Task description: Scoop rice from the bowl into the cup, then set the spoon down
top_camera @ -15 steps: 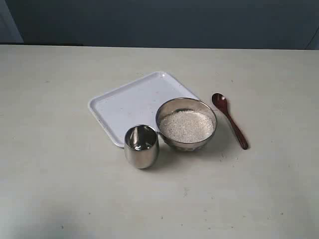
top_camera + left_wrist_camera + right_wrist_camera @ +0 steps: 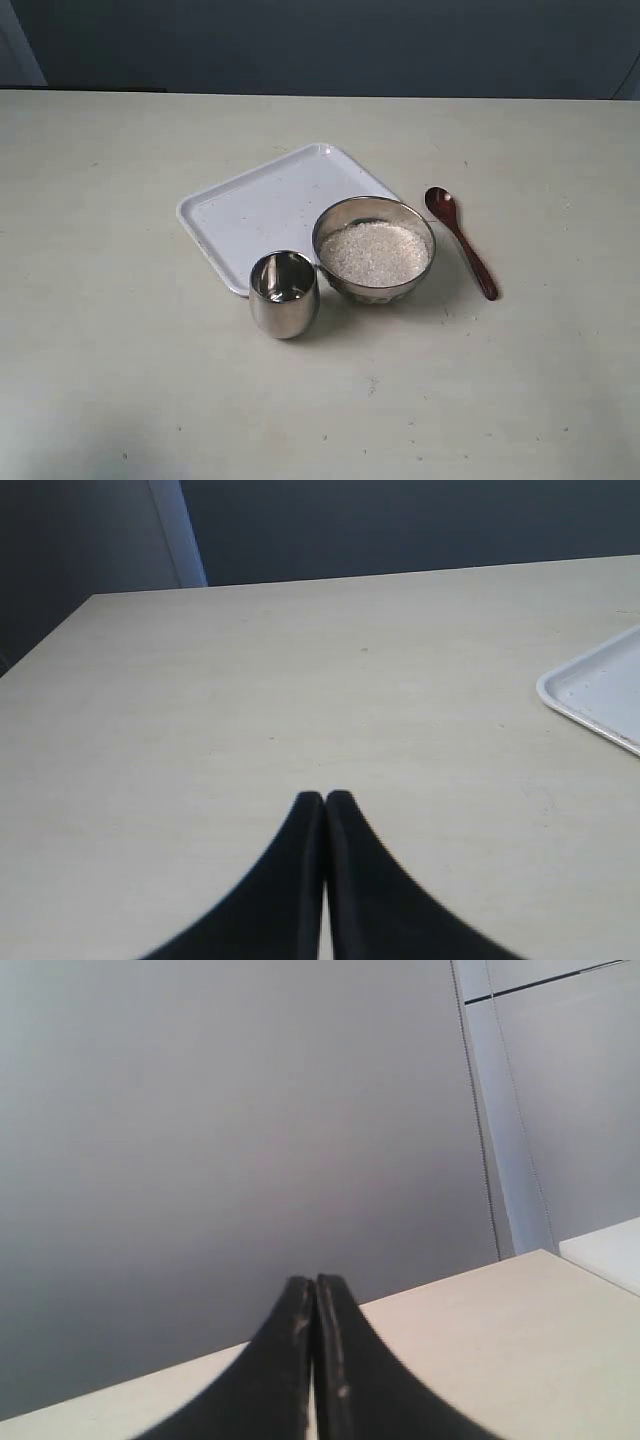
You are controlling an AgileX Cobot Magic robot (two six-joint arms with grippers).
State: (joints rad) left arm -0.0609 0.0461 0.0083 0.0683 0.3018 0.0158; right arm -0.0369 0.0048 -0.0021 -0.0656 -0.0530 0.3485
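The steel bowl (image 2: 345, 218) stands mid-table in the exterior view, holding white rice (image 2: 374, 253). The smaller steel cup (image 2: 284, 294) stands just left of it and nearer the front; its inside looks empty. The dark wooden spoon (image 2: 461, 241) lies flat on the table right of the bowl, its oval end toward the back. Neither arm shows in the exterior view. My left gripper (image 2: 323, 798) is shut over bare tabletop, holding nothing. My right gripper (image 2: 315, 1281) is shut too, above the table edge with a grey wall behind.
A white square tray (image 2: 262, 202) lies behind the cup and bowl, partly under them; one corner of the tray (image 2: 598, 692) shows in the left wrist view. The pale table (image 2: 120, 300) stretches wide on all sides.
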